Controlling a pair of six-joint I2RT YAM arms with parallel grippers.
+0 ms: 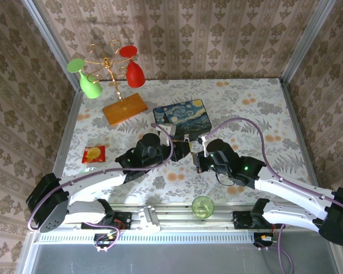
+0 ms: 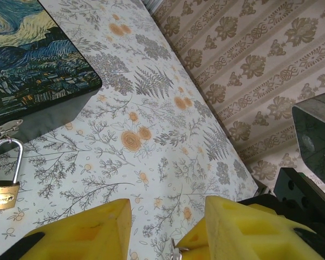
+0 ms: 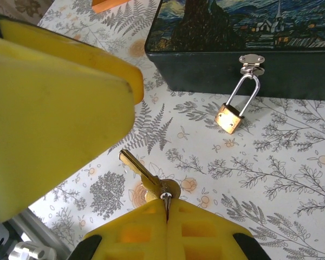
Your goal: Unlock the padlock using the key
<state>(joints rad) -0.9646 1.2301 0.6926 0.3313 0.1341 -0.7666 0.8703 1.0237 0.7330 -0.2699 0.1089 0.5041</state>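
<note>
The small brass padlock (image 3: 229, 118) hangs by its silver shackle from the latch (image 3: 251, 61) of the dark starry-night box (image 3: 244, 32). It also shows at the left in the left wrist view, padlock (image 2: 2, 195) below the box (image 2: 32, 65). My right gripper (image 3: 167, 208) is shut on the ring of the brass key (image 3: 146, 176), whose blade points up and left, above the tablecloth. My left gripper (image 2: 168, 207) has its yellow fingers (image 2: 97, 227) apart, with a sliver of metal (image 2: 176, 252) low in the gap. In the top view both grippers, left (image 1: 186, 149) and right (image 1: 200, 155), meet just in front of the box (image 1: 180, 114).
A wire rack (image 1: 106, 65) with a green and a red glass stands on an orange base (image 1: 124, 108) at the back left. A red packet (image 1: 94, 154) lies at the left, and a green cup (image 1: 202, 206) sits at the near edge. Patterned walls close three sides.
</note>
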